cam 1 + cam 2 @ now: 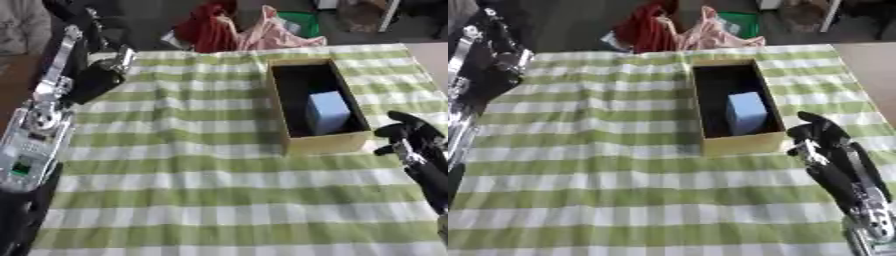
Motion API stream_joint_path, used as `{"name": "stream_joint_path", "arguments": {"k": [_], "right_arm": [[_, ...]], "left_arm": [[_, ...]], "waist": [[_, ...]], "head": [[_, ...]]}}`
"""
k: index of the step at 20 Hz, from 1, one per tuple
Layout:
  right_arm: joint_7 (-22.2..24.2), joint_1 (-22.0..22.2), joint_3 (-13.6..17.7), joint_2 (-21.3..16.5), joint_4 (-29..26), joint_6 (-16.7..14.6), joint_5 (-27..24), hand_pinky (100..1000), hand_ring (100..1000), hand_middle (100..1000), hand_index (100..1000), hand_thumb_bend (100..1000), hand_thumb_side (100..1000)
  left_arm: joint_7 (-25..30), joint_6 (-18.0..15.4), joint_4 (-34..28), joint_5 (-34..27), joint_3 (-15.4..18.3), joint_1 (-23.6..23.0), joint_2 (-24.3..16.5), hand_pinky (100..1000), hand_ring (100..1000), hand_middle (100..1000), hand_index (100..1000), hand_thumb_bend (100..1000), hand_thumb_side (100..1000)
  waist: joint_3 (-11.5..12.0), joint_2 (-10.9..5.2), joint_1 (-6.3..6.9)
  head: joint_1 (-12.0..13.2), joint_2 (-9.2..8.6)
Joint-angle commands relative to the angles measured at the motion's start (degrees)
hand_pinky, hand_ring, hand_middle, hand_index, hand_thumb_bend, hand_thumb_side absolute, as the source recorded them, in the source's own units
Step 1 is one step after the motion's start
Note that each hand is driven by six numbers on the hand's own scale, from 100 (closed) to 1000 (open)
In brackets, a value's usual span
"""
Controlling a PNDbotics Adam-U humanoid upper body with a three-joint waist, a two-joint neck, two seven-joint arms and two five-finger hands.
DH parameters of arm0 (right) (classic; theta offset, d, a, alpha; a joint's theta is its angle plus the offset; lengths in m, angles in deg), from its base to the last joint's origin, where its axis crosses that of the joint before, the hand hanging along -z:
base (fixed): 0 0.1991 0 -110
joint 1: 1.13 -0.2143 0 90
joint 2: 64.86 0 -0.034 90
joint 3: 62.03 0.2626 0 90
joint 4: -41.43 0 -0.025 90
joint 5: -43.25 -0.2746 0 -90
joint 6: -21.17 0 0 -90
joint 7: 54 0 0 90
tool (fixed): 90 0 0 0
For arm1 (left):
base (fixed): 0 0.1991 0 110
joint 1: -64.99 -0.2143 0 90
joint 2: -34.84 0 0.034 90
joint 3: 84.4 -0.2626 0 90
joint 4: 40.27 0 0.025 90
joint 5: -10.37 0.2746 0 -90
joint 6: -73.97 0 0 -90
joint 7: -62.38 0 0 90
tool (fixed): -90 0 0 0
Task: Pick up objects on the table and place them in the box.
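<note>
Just beside the box [741, 144], right robot hand [822, 134] open, empty.

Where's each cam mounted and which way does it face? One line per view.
Left eye view: in the head, looking down at the checked tablecloth; left hand far left, right hand beside the box.
Right eye view: same head, set slightly to the right; more of the right arm shows, the left only at the edge.
Shared: box holding a pale blue block.

box [317, 142] open-topped, pale blue block [328, 111] inside, tablecloth [201, 180] bare around
</note>
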Motion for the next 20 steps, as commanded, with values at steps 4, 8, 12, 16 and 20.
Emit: {"name": "stream_joint_path", "arguments": {"k": [4, 8, 12, 16, 20], "right_arm": [[-1.88, -0.36, 1.2, -1.32, -2.34, 0.12, -0.56, 582, 777, 658, 876, 100, 499], [-2.6, -0.19, 1.41, -1.21, -2.65, 0.26, -0.8, 581, 779, 660, 878, 100, 495], [-3.01, 0.09, 1.54, -1.02, -2.8, 0.3, -0.99, 580, 781, 662, 879, 100, 491], [-3.39, 0.4, 1.74, -0.91, -2.89, 0.33, -1.02, 580, 782, 662, 879, 100, 489], [-3.72, 0.52, 1.9, -0.88, -3.04, 0.33, -1.0, 580, 780, 661, 879, 100, 489]], "left_arm": [[-3.06, 1.73, -4.78, -2.28, 4.06, -7.48, 1.26, 576, 790, 766, 880, 103, 462], [-3.65, 2.87, -5.24, -3.28, 5.31, -11.48, 4.16, 570, 790, 763, 877, 100, 492], [-3.81, 3.59, -5.05, -3.65, 6.04, -13.37, 6.19, 566, 788, 759, 873, 100, 509], [-3.65, 4.06, -4.54, -4.12, 6.14, -14.75, 7.11, 564, 786, 757, 872, 100, 521], [-3.55, 4.23, -4.23, -4.41, 6.29, -15.29, 7.72, 562, 785, 755, 871, 100, 524]], "waist": [[0.67, -0.75, -0.02], [1.17, -0.92, -0.17], [1.53, -1.12, -0.44], [1.76, -1.07, -0.64], [1.94, -0.96, -0.86]], "head": [[0.31, 1.89], [0.59, 3.97], [0.46, 5.97], [0.08, 6.56], [-0.34, 6.6]]}}
